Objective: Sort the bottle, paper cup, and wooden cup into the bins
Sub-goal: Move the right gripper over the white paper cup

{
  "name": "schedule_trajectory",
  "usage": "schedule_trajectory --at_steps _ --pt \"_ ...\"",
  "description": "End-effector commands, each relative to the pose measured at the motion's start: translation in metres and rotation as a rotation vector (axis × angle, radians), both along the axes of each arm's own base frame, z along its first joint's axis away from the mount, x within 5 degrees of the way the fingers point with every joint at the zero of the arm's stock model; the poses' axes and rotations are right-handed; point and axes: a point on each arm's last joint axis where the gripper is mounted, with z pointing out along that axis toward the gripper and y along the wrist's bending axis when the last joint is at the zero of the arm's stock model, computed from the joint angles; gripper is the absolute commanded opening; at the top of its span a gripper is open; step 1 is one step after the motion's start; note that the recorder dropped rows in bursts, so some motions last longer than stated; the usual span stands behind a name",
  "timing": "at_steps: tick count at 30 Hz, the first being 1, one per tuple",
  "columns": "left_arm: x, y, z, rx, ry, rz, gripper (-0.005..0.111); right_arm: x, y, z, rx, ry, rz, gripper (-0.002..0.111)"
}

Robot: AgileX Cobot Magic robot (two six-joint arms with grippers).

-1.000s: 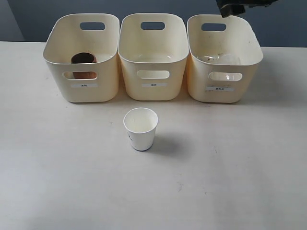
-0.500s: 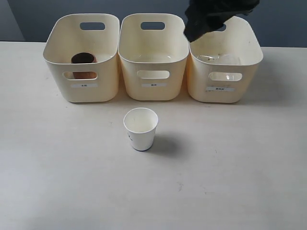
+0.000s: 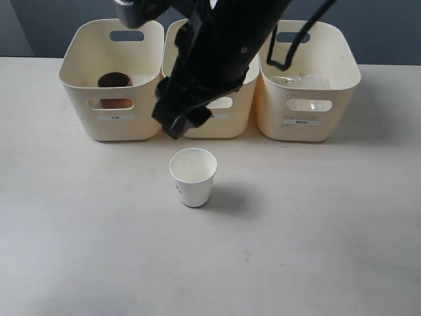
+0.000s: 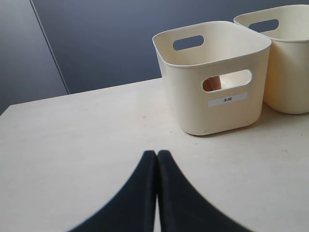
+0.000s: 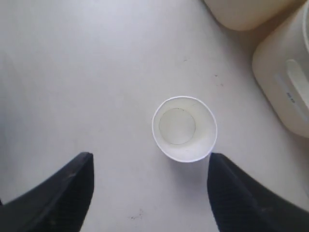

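On pale table, paper cup, dark wall

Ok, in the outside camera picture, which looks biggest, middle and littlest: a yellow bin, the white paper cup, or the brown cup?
1. Left bin, biggest.
2. Paper cup.
3. Wooden cup, partly hidden inside the bin and farther away, so unsure.

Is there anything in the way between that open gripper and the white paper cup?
No. In the right wrist view only bare table separates the right gripper from the paper cup.
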Motion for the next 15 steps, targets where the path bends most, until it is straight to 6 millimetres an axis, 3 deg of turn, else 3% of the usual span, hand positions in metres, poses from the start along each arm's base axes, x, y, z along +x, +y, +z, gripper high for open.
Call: schedule_trajectory --at_steps 1,3,15 --pt "0.0 0.0 0.0 -0.003 -0.002 -0.003 0.0 0.008 0.011 -0.023 -0.044 0.017 0.015 0.064" --pt "0.0 0.0 0.0 -0.003 -0.002 -0.003 0.0 0.014 0.016 -0.039 -0.069 0.037 0.024 0.064" --pt "0.0 0.0 0.0 -0.003 -0.002 -0.003 0.0 0.029 0.032 -0.086 -0.11 0.094 0.035 0.064"
